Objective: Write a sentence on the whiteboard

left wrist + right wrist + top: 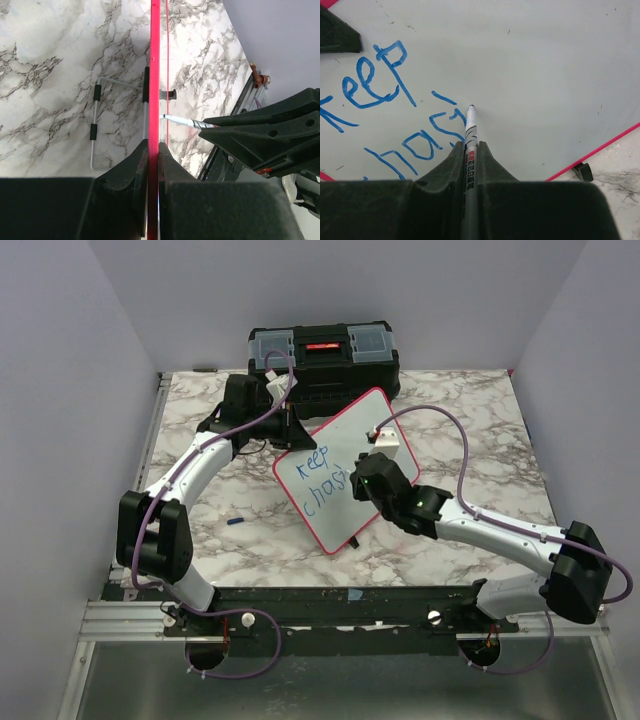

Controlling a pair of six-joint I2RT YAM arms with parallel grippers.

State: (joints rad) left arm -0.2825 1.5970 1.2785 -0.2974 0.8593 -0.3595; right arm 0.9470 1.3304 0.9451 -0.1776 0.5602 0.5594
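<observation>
- Blue handwritten words, the sentence, run in slanted lines across the left part of the whiteboard. "keep" is on top, and under it are letters that begin "chas", with one more short stroke after them.
- White with a thin red rim, the whiteboard sits in the middle of the marbled bench. It is turned askew, with one corner pointing to the far side and another to the near edge.
- Touching the white surface just right of the last blue stroke is the tip of a marker.
- Clamped on the marker's barrel is the right gripper, a finger pressed to each side, over the board's lower right part.
- Closed tight on the red rim at the board's upper left edge is the left gripper, one finger on each face.
- Beside that rim, a bent wire stand with black sleeves shows against the bench.
- Beyond the board's far corner, a black toolbox with clear lid compartments stands at the far edge.
- Left of the board and apart from it, a small blue piece lies on the bench.
</observation>
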